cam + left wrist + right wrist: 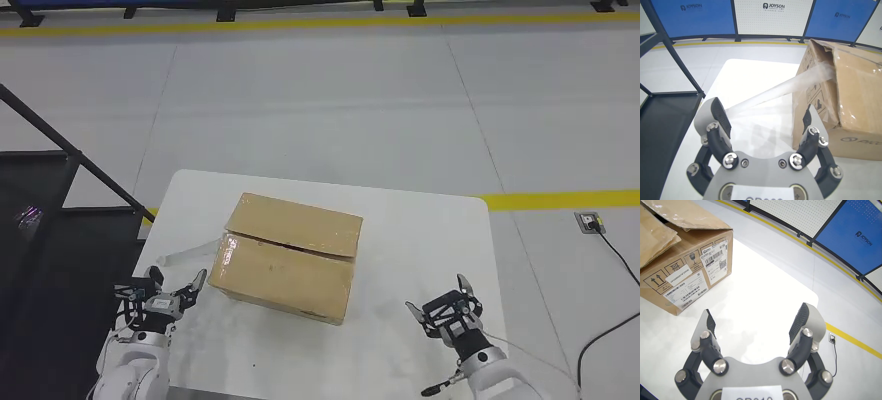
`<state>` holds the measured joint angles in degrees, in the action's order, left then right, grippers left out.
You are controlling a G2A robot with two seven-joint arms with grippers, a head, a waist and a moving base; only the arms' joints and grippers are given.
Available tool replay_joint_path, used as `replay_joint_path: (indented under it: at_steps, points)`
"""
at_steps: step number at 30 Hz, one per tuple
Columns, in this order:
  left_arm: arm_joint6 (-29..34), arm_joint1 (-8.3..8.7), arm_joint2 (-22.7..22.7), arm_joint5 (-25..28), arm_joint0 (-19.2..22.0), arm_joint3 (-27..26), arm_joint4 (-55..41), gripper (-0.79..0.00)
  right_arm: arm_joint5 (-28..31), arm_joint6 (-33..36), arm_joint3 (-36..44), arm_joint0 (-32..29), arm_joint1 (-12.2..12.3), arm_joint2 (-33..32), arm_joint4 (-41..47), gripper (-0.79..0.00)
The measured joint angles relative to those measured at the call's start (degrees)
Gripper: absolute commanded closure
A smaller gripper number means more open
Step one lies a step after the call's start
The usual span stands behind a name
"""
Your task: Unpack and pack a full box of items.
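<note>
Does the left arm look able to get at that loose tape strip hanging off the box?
Probably yes: the left tool sits open beside the box, and the tape strip trails from the box toward it, nothing between.

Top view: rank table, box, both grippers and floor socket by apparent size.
1. Table
2. Box
3. Left gripper and right gripper: look alike, not ranked
4. Socket, smallest, though it lies farther off on the floor
</note>
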<state>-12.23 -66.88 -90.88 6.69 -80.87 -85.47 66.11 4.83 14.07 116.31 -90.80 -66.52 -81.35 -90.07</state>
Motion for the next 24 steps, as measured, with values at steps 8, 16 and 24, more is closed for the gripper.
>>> replay_joint_path:
  at_steps: [8, 16, 24]
  points:
    - [2.5, -0.17, 0.9, 3.7, 2.5, 2.3, -2.5, -0.785, 10.9, -2.0, -0.9, 3.6, -0.3, 1.2, 14.5, -0.785]
    - [1.7, -0.18, 1.4, 6.4, 3.6, 3.7, -2.0, -0.785, 13.5, 0.1, -1.1, 5.5, -0.5, 2.1, 22.2, -0.785]
    - [1.1, -0.22, 2.0, 7.9, 2.3, 1.9, -1.2, -0.785, 18.5, 3.9, -5.1, 9.2, -0.7, 3.0, 33.7, -0.785]
